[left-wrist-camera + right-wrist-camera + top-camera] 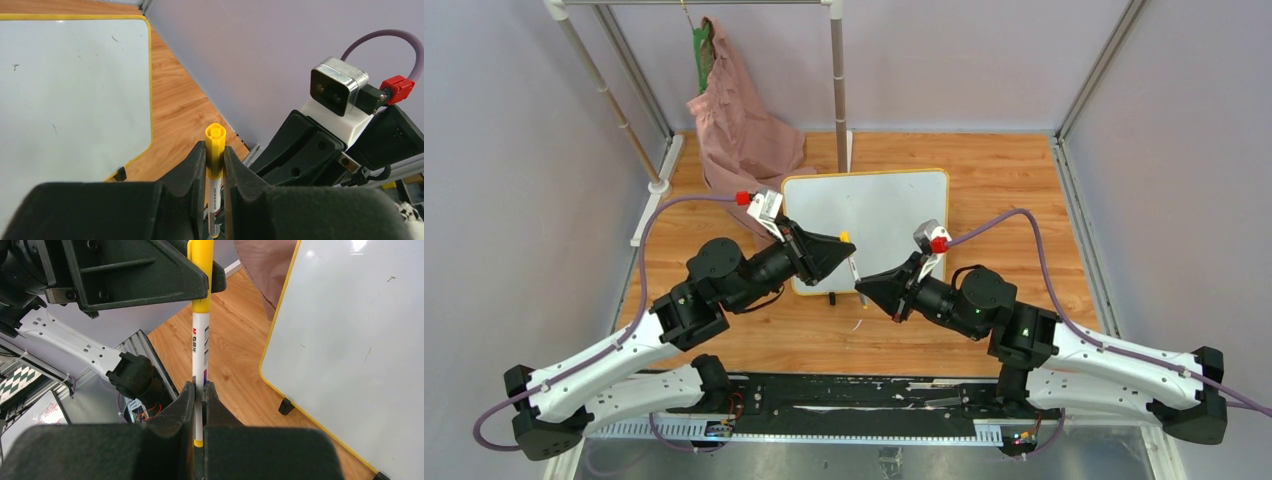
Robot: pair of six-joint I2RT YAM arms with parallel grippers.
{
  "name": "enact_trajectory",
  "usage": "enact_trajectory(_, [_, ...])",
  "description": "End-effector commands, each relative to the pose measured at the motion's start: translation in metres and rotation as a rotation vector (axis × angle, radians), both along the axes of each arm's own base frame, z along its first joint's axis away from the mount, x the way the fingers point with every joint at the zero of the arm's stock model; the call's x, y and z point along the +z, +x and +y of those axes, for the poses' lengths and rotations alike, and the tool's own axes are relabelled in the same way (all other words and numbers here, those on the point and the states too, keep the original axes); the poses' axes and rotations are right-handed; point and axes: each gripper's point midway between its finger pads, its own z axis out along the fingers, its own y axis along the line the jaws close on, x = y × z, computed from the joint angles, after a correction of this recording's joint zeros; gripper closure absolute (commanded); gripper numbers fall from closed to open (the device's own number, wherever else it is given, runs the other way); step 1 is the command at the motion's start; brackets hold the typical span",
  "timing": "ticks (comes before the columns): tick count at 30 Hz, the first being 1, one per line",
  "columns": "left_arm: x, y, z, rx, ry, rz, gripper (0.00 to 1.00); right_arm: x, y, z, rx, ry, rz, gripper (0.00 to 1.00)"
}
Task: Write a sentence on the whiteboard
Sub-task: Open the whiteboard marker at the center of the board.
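The whiteboard [869, 215] lies flat on the wooden table, white with a thin yellow frame; it also shows in the wrist views [75, 85] [360, 340]. No sentence shows on its face, only a few faint specks. A marker [852, 262] with a white barrel [199, 355] and a yellow cap [215, 145] hangs in the air over the board's near edge, held between both grippers. My left gripper [215, 150] [844, 248] is shut on the yellow cap. My right gripper [202, 386] [865, 284] is shut on the lower end of the barrel.
A pink cloth [734, 120] hangs from a white pole rack [839, 80] at the back left, touching the table beside the board. Grey walls close in the table on three sides. The board's small black feet [286, 406] stand on the wood.
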Motion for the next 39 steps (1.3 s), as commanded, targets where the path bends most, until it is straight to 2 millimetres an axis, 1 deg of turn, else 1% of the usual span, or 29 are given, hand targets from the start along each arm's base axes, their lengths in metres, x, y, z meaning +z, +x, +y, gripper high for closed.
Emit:
enact_trajectory(1, [0.025,-0.001,0.009,0.017,-0.068,-0.035,0.94,0.02,-0.01,-0.001,0.046,0.025,-0.017,1.0])
enact_trajectory(2, [0.026,-0.002,0.009,0.014,-0.075,-0.037,0.98,0.021,-0.011,-0.001,0.049,0.027,-0.011,0.97])
enact_trajectory(3, [0.027,-0.004,0.009,0.006,-0.08,-0.04,1.0,0.023,-0.012,-0.001,0.052,0.032,-0.007,0.84])
enact_trajectory(4, [0.027,-0.005,0.009,-0.002,-0.085,-0.042,1.0,0.025,-0.012,-0.001,0.054,0.038,-0.001,0.71])
enact_trajectory(5, [0.028,-0.007,0.008,-0.011,-0.095,-0.041,1.0,0.027,-0.012,0.0,0.054,0.046,0.004,0.62])
enact_trajectory(6, [0.029,-0.009,0.008,-0.019,-0.105,-0.042,1.0,0.029,-0.012,0.0,0.052,0.053,0.01,0.54])
enact_trajectory(8, [0.031,-0.013,0.007,-0.041,-0.123,-0.046,1.0,0.035,-0.012,0.002,0.049,0.075,0.023,0.43])
enact_trajectory(11, [0.032,-0.02,0.008,-0.07,-0.14,-0.056,1.0,0.048,-0.012,0.005,0.054,0.127,0.028,0.32])
enact_trajectory(13, [0.033,-0.023,0.009,-0.083,-0.153,-0.065,1.0,0.056,-0.013,0.007,0.06,0.154,0.029,0.29])
enact_trajectory(15, [0.036,-0.027,0.011,-0.098,-0.166,-0.079,1.0,0.062,-0.014,0.01,0.074,0.161,0.026,0.29])
enact_trajectory(17, [0.039,-0.031,0.012,-0.114,-0.174,-0.092,1.0,0.069,-0.016,0.014,0.095,0.173,0.024,0.3])
enact_trajectory(20, [0.042,-0.038,0.011,-0.147,-0.181,-0.104,1.0,0.076,-0.019,0.022,0.121,0.192,0.031,0.34])
enact_trajectory(25, [0.05,-0.046,0.015,-0.177,-0.212,-0.127,1.0,0.086,-0.023,0.03,0.156,0.219,0.04,0.48])
enact_trajectory(28, [0.055,-0.049,0.018,-0.179,-0.229,-0.137,1.0,0.085,-0.03,0.034,0.199,0.214,0.042,0.63])
enact_trajectory(30, [0.058,-0.049,0.02,-0.175,-0.24,-0.138,1.0,0.084,-0.031,0.033,0.206,0.212,0.044,0.75])
enact_trajectory(32, [0.061,-0.049,0.023,-0.165,-0.251,-0.14,1.0,0.079,-0.032,0.033,0.21,0.206,0.048,0.89])
enact_trajectory(34, [0.063,-0.044,0.027,-0.132,-0.264,-0.136,1.0,0.075,-0.034,0.032,0.213,0.198,0.052,1.0])
enact_trajectory(39, [0.071,-0.033,0.038,-0.044,-0.303,-0.137,1.0,0.063,-0.033,0.024,0.196,0.186,0.067,1.0])
